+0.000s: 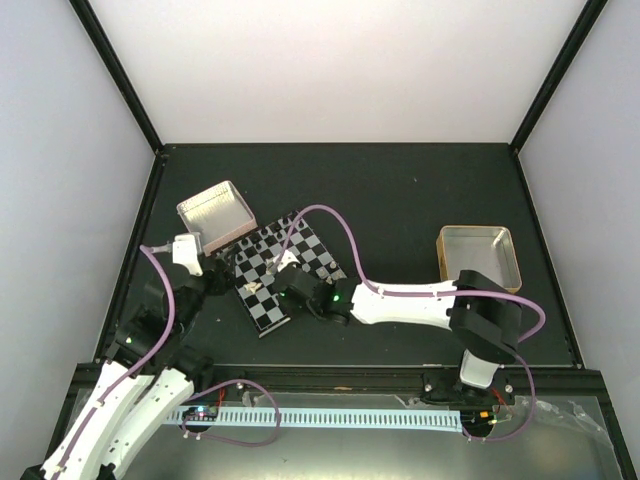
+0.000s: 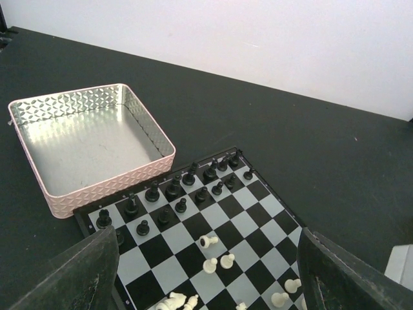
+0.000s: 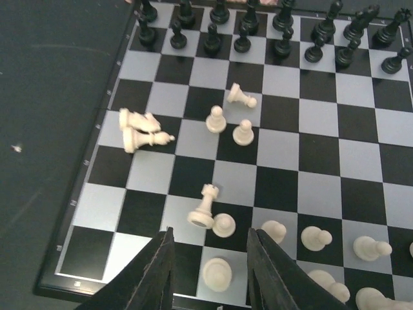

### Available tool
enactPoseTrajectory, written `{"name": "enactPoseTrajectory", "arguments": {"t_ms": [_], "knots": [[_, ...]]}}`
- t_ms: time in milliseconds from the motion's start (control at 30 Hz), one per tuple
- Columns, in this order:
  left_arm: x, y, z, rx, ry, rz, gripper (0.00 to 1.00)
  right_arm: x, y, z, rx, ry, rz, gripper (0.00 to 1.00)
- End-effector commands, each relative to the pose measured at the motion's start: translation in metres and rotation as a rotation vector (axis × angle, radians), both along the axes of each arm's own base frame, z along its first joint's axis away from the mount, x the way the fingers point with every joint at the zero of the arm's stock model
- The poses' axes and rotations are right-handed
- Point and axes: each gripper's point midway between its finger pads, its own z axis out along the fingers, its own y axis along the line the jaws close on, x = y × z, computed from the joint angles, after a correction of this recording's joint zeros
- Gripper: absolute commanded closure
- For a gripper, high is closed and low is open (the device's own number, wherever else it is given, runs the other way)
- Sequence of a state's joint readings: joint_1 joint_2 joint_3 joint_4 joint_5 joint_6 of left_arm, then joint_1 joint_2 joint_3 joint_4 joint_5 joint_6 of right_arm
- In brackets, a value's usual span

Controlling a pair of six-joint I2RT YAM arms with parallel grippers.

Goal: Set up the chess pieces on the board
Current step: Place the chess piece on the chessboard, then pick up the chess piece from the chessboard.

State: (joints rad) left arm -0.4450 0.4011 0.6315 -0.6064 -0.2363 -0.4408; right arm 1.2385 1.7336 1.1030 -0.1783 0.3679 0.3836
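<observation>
1. Dark tabletop (image 1: 420, 190) carries the board (image 3: 322, 155).
2. Right hand (image 3: 210, 271) stands parted around one upright cream chess piece (image 3: 216, 274) on the near row, not touching it; left hand (image 2: 206, 274) gapes empty.
3. Best to travel vertically, sparing the leaning rook (image 3: 203, 208) at 12 o'clock.
4. Pink tray (image 2: 97, 142), 11 o'clock of the board, and tin tray (image 1: 480, 262), 3 o'clock, lie empty.

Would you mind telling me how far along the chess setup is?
Done: the black pieces stand in two rows on the board. In hand: the right claw is open around an upright white piece on the near edge row; the left claw hovers open, empty. Left: some white pieces, several toppled mid-board, need placing.
</observation>
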Motion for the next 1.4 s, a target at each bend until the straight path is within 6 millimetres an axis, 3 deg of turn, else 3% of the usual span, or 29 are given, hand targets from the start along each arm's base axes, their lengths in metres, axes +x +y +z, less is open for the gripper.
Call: {"name": "enactPoseTrajectory", "arguments": {"t_ms": [0,300,433,767,1100,1367], "knots": [[-0.003,0.012,0.004,-0.001,-0.003,0.059,0.23,-0.001,0.005,0.015,0.007,0.081,-0.005,0.67],[-0.009,0.02,-0.011,-0.028,0.05,0.11,0.23,-0.003,0.02,0.002,-0.078,0.266,0.016,0.76],[-0.012,0.022,-0.009,-0.034,0.036,0.119,0.23,-0.006,0.019,-0.013,-0.175,0.33,-0.004,0.78],[-0.014,0.028,-0.009,-0.047,0.019,0.147,0.23,-0.005,0.024,-0.037,-0.23,0.391,-0.057,0.84],[-0.014,0.026,-0.008,-0.053,0.014,0.136,0.23,0.006,0.029,-0.046,-0.256,0.374,-0.11,0.73],[-0.014,0.025,-0.009,-0.051,0.015,0.133,0.23,0.015,0.03,-0.053,-0.28,0.337,-0.139,0.72]]}}
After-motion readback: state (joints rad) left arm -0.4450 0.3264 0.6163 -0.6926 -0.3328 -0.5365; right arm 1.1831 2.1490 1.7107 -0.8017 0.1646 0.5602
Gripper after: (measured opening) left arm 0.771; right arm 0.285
